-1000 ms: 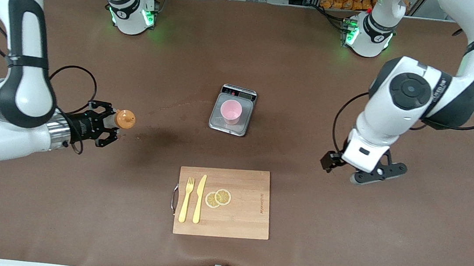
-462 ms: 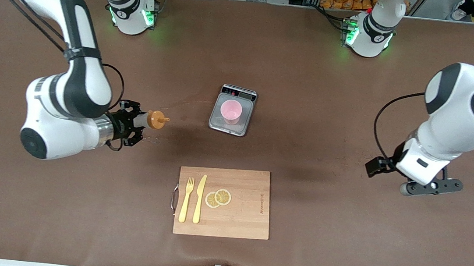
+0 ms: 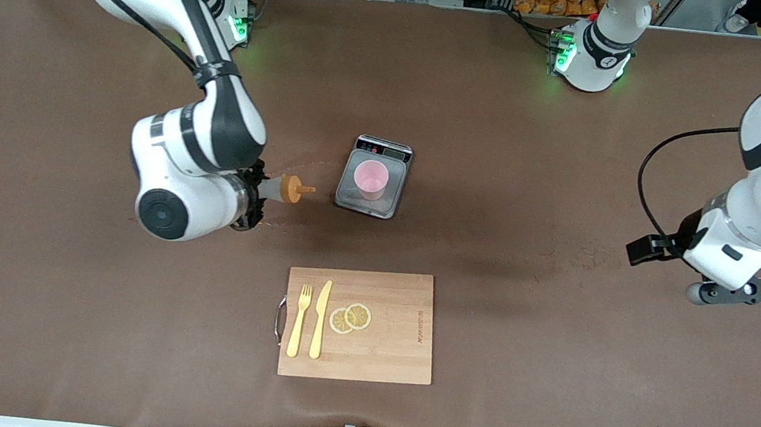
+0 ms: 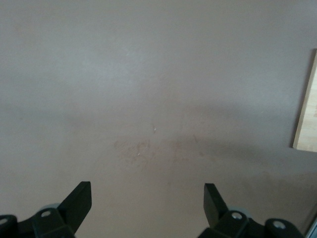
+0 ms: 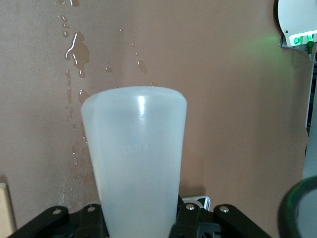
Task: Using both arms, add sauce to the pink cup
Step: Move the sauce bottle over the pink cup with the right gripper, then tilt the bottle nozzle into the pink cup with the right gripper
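- Orange-capped sauce [image 3: 287,189] bottle is lying sideways in the air, held by its whitish body in the right gripper [image 3: 256,195], nozzle pointing toward the scale.
- Right gripper's fingers are clamped tight on the bottle (the right wrist view is basically all translucent bottle [image 5: 136,158], with the dark fingers [image 5: 190,218] hugging it at the base).
- It hangs over bare brown counter [image 3: 512,369], just beside the grey scale [image 3: 375,176], on the right arm's end of it. The nozzle tip stops short of the scale's edge, not touching.
- Pink cup [image 3: 371,178] stands upright on the scale's plate, rim up. Can't really tell from up here if anything's inside it.
- Some wet spots and splashes [image 5: 77,49] show on the counter under the bottle.
- Left gripper [image 3: 743,295] is way off at the left arm's end, over bare counter, well apart from the scale and cup. The arm is moving away.
- Its fingers [image 4: 79,201] are spread wide with nothing between them, only counter below in the left wrist view.
- Wooden cutting board [image 3: 394,356] sits nearer the front camera than the scale, with a yellow fork [image 3: 299,320] and knife [image 3: 321,318] side by side and two lemon slices [image 3: 350,318] next to them.
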